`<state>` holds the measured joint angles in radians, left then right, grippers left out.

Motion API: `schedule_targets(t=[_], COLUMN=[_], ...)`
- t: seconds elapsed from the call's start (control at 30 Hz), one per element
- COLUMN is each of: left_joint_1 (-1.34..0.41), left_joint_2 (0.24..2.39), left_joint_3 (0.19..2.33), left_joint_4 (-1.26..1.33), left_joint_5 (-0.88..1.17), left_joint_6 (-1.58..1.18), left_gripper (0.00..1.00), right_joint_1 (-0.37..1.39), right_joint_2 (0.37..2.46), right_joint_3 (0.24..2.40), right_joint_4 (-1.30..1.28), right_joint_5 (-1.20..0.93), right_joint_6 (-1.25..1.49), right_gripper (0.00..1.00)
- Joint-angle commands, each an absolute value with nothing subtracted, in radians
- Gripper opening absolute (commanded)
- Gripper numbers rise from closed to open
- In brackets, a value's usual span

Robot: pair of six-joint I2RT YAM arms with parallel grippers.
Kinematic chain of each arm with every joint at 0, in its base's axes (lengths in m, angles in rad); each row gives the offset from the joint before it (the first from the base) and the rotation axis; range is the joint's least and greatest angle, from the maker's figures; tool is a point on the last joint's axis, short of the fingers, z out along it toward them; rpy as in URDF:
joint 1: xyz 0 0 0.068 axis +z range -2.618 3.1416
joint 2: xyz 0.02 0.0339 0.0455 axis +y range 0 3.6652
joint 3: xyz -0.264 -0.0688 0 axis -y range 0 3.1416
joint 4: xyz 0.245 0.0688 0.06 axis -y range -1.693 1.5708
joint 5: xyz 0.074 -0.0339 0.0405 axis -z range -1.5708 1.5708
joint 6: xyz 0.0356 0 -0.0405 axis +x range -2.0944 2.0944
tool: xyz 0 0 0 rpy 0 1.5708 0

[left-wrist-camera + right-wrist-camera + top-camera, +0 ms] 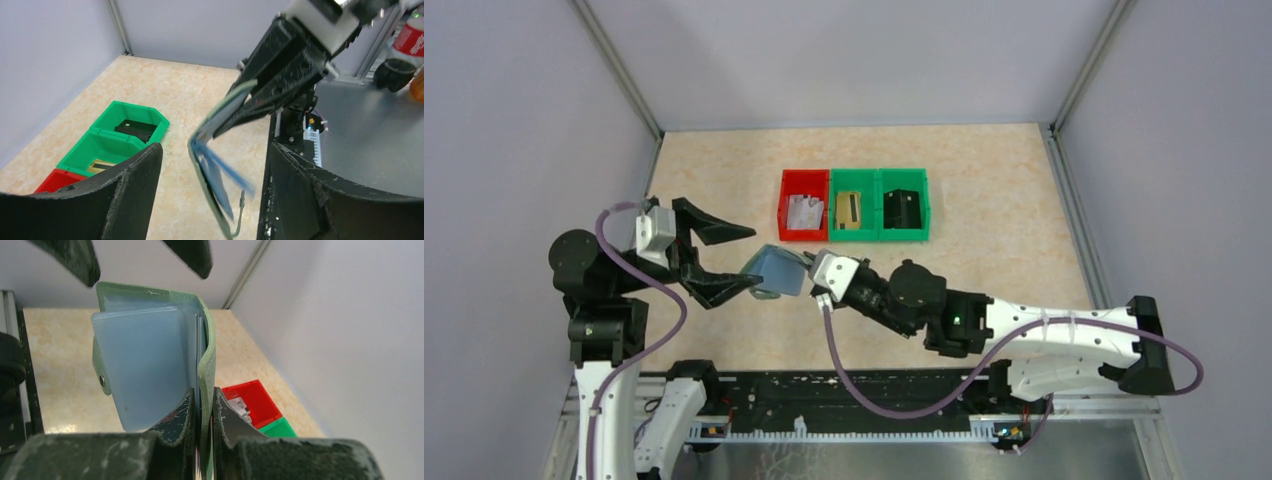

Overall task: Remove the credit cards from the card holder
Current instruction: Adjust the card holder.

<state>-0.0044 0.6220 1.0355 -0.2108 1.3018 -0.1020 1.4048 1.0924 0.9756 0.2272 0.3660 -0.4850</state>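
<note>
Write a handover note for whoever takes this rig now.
Grippers: left gripper open beside the card holder, not gripping; right gripper shut on the card holder, holding it open above the table.
Done: pale card in the red bin, tan card in the middle green bin, black card in the right green bin.
Left: cannot tell whether the card holder has more cards; check, and pull any with the left gripper.

The surface is a pale beige top with a faint marbled pattern, closed in by grey walls at the back and both sides. Three small plastic bins stand on it toward the far side, touching in a straight row about midway between the side walls: a red bin at the left, a middle green bin, and a right green bin.
</note>
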Motion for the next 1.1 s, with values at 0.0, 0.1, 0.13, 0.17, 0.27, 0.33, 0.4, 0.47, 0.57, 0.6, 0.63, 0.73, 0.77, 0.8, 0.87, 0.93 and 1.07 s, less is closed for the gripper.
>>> schedule_targets(t=[0.0, 0.1, 0.13, 0.17, 0.27, 0.33, 0.4, 0.47, 0.57, 0.6, 0.63, 0.73, 0.77, 0.8, 0.87, 0.93, 1.07], left_joint_1=[-0.006, -0.007, -0.007, -0.006, -0.008, -0.007, -0.006, -0.007, -0.007, -0.007, -0.007, -0.006, -0.006, -0.007, -0.006, -0.006, -0.006], left_joint_2=[0.657, 0.67, 0.668, 0.666, 0.658, 0.66, 0.662, 0.664, 0.664, 0.666, 0.672, 0.686, 0.69, 0.691, 0.692, 0.694, 0.701], left_joint_3=[1.035, 1.025, 1.017, 1.007, 0.99, 1.009, 1.038, 1.061, 1.073, 1.077, 1.081, 1.094, 1.097, 1.099, 1.1, 1.1, 1.114], left_joint_4=[-0.078, -0.078, -0.082, -0.092, -0.197, -0.339, -0.465, -0.538, -0.549, -0.549, -0.549, -0.573, -0.585, -0.594, -0.601, -0.601, -0.602], left_joint_5=[1.307, 1.303, 1.306, 1.315, 1.346, 1.367, 1.375, 1.389, 1.43, 1.446, 1.461, 1.496, 1.502, 1.505, 1.508, 1.51, 1.522], left_joint_6=[-0.282, -0.277, -0.264, -0.241, -0.116, 0.026, 0.149, 0.218, 0.222, 0.216, 0.209, 0.213, 0.22, 0.222, 0.224, 0.227, 0.223], left_gripper=[0.84, 0.82, 0.81, 0.81, 0.77, 0.74, 0.71, 0.67, 0.54, 0.48, 0.42, 0.31, 0.27, 0.24, 0.18, 0.12, 0.1], right_joint_1=[1.4, 1.4, 1.4, 1.399, 1.373, 1.333, 1.296, 1.265, 1.225, 1.211, 1.196, 1.146, 1.131, 1.115, 1.097, 1.091, 1.089], right_joint_2=[1.157, 1.24, 1.258, 1.271, 1.291, 1.3, 1.298, 1.291, 1.307, 1.323, 1.343, 1.389, 1.396, 1.404, 1.435, 1.471, 1.518], right_joint_3=[1.123, 1.245, 1.278, 1.306, 1.378, 1.423, 1.438, 1.44, 1.469, 1.492, 1.517, 1.566, 1.573, 1.577, 1.61, 1.671, 1.744], right_joint_4=[0.114, -0.027, -0.063, -0.089, -0.144, -0.187, -0.206, -0.221, -0.27, -0.301, -0.33, -0.358, -0.35, -0.342, -0.358, -0.395, -0.47], right_joint_5=[0.35, 0.324, 0.303, 0.276, 0.151, 0.023, -0.095, -0.196, -0.359, -0.406, -0.472, -0.597, -0.647, -0.693, -0.772, -0.824, -0.846], right_joint_6=[-0.456, -0.423, -0.401, -0.382, -0.305, -0.24, -0.195, -0.172, -0.146, -0.139, -0.132, -0.083, -0.068, -0.052, -0.042, -0.04, -0.057], right_gripper=[0.0, 0.0, 0.0, 0.0, 0.0, 0.0, 0.0, 0.0, 0.0, 0.0, 0.0, 0.0, 0.0, 0.0, 0.0, 0.0, 0.07])
